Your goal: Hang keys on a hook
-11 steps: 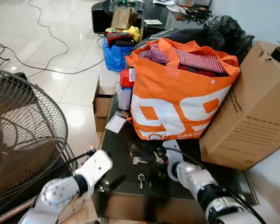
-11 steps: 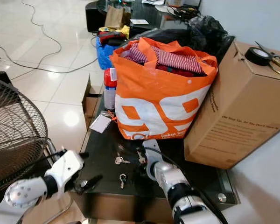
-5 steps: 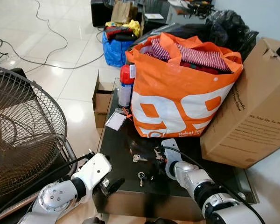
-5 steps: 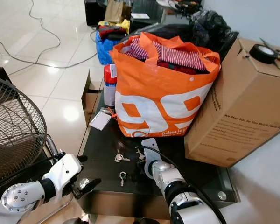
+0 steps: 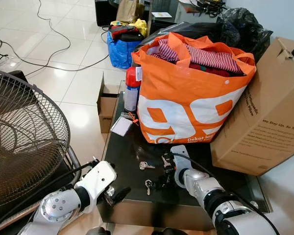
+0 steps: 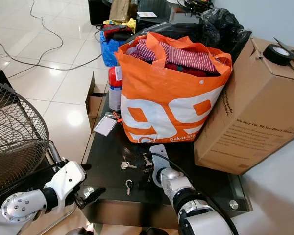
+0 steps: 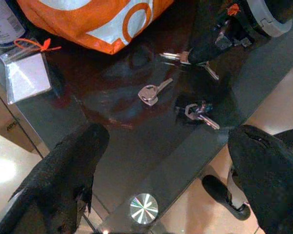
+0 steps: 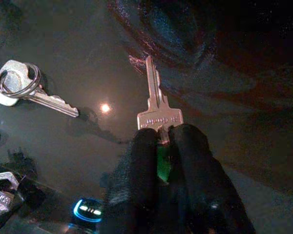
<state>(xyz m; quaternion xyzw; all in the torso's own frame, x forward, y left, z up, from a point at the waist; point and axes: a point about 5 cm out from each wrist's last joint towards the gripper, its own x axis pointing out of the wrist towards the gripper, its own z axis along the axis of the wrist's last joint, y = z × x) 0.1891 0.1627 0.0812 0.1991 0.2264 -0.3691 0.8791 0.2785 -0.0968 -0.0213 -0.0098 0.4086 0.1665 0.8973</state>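
Black glass table point(image 5: 122, 147): low, dark and reflective; serves as landmark for all entries below.

Right gripper point(image 8: 158, 141): down at the table top near the front edge, fingers pressed together on the bow of a silver key point(image 8: 156, 105); the blade points away from the fingertips, toward the orange bag point(image 5: 191, 98).

Key with split ring point(image 7: 154, 92): flat on the table, just beside the pinched key, apart from it.

Black-headed key point(image 7: 199, 113): flat on the table, nearer the front edge than the ringed key.

Left gripper point(image 7: 166, 180): off the table's front left corner, fingers spread wide, holding nothing.

Orange bag: upright at the middle of the table, stuffed with striped clothing.

Cardboard box point(image 5: 269, 112): on the table's right side, against the bag.

Spray can point(image 5: 132, 90): red cap, upright at the table's far left, beside the bag.

Card holder point(image 7: 27, 75): clear, with orange tie, flat on the table before the can.

Fan point(image 5: 24, 142): wire-guarded, on the floor left of the table.
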